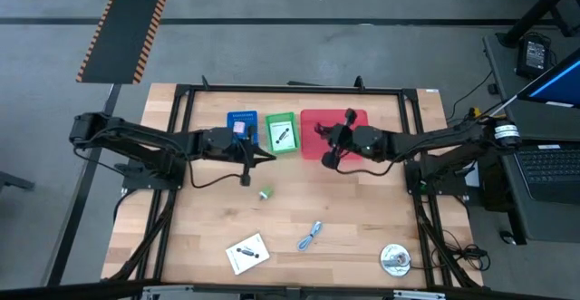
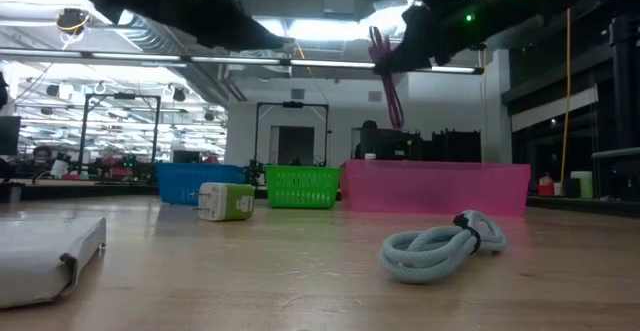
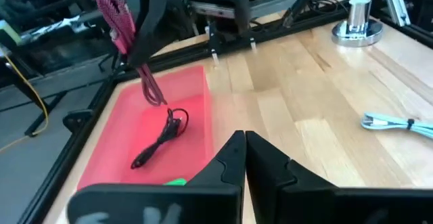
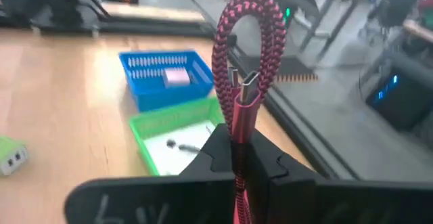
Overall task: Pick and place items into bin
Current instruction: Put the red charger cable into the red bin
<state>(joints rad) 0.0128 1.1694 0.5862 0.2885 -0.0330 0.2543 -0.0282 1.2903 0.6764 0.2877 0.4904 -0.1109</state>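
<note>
High view: pale wood table point(image 1: 299, 232) inside a black frame, grey floor around, a striped black-and-orange mat at upper left. Along the far edge stood a blue bin point(image 1: 242, 124), a green bin point(image 1: 281, 132) and a red bin point(image 1: 333, 133). Left gripper point(image 1: 263, 159) sat shut and empty near the green bin. Right gripper point(image 1: 326, 133) hung over the red bin, clamped on the maroon cable point(image 1: 329, 159). On the bare wood lay a green-white charger point(image 1: 265, 193), a light-blue cable point(image 1: 310, 237), a white card point(image 1: 247, 253) and a round metal piece point(image 1: 395, 259).

Low view: workshop with ceiling lights behind; maroon cable point(image 2: 386, 81) dangled above the pink-looking bin point(image 2: 436, 188), light-blue cable point(image 2: 442, 243) in front, charger point(image 2: 226, 202) near the blue bin.

Left wrist view: shut fingers point(image 3: 260, 163) beside the red bin point(image 3: 145, 139), a black cable point(image 3: 160, 139) inside, maroon cable point(image 3: 122, 31) hanging above.

Right wrist view: fingers point(image 4: 284, 173) pinched the maroon cable point(image 4: 240, 68), its loop upright.
</note>
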